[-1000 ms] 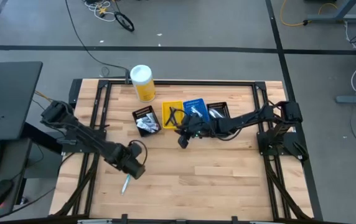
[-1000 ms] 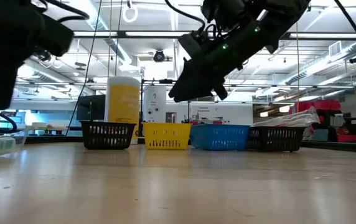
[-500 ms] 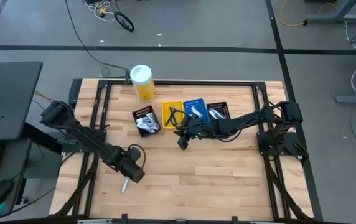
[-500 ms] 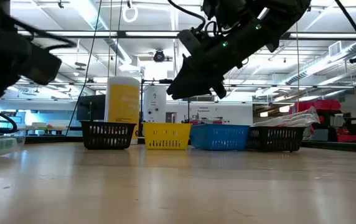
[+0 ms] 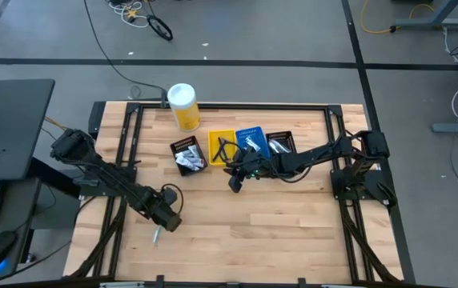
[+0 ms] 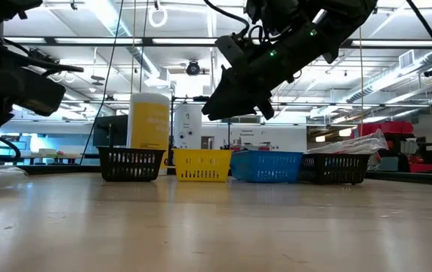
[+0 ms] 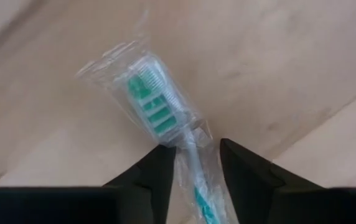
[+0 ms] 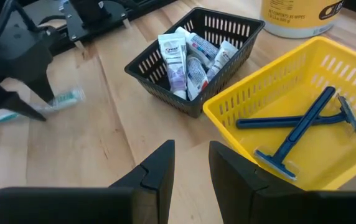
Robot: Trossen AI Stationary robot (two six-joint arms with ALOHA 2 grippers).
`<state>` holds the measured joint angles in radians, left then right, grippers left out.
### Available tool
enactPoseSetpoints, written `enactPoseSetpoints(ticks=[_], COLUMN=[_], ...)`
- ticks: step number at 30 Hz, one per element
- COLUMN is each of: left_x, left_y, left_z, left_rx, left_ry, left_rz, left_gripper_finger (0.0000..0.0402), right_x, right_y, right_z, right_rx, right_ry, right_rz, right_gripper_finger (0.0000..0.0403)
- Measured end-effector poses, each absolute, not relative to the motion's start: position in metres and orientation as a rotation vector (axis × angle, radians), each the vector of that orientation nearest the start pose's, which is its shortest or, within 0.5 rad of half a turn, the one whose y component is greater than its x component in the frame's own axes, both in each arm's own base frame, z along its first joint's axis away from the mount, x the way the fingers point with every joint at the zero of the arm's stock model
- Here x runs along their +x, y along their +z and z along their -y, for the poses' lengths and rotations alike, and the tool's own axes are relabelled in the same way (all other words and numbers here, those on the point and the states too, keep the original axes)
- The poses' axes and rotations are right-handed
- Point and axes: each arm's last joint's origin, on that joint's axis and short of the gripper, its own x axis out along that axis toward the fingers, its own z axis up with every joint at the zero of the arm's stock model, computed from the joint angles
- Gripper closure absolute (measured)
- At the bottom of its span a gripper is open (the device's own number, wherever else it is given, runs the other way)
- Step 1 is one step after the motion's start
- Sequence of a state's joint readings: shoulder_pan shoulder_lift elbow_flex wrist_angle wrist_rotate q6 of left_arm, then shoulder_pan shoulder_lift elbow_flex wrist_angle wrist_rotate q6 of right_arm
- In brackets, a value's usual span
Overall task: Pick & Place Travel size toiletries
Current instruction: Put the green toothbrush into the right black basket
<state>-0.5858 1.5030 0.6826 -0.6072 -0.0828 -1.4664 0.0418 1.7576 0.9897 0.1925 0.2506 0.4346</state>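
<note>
Wooden tabletop, near edge: we see the left gripper (image 7: 193,163) straddling a wrapped teal toothbrush (image 7: 156,102) lying flat, its fingers narrowed round the handle but seemingly not clamped yet. Our read is pickup under way; next come closing and lifting toward the bins. The right gripper (image 8: 190,163) hovers half-open, empty, near the yellow bin (image 8: 290,93).

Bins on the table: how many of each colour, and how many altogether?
Black bins: 2
Yellow bin: 1
Blue bin: 1
Total: 4 bins, in a row along the table's far side.
</note>
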Motion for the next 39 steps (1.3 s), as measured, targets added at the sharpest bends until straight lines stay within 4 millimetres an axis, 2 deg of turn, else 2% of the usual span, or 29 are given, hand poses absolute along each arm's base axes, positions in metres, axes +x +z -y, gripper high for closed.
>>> enactPoseSetpoints(ticks=[8,13,22,30,34,39], left_x=[0.197,0.21,0.245,0.278,0.285,0.283], left_y=[0.134,0.146,0.172,0.194,0.207,0.229], left_z=[0.122,0.123,0.096,0.081,0.073,0.067], left_rx=[-0.673,-0.595,-0.392,-0.232,-0.191,-0.163], left_ry=[0.61,0.588,0.657,0.653,0.629,0.576], left_rz=[-1.158,-1.054,-0.815,-0.497,-0.429,-0.37], left_gripper_finger=[0.035,0.0382,0.0367,0.0384,0.0376,0.0378], right_x=[0.368,0.368,0.368,0.368,0.368,0.365], right_y=[0.183,0.183,0.183,0.185,0.185,0.185], right_z=[-0.012,-0.015,-0.019,-0.031,-0.035,-0.035], right_rx=[0.225,0.192,0.201,0.23,0.267,0.309], right_ry=[-0.157,-0.062,0.076,0.227,0.225,0.175], right_rz=[-0.564,-0.575,-0.589,-0.578,-0.582,-0.611], right_gripper_finger=[0.0295,0.0293,0.0264,0.0246,0.0232,0.0222])
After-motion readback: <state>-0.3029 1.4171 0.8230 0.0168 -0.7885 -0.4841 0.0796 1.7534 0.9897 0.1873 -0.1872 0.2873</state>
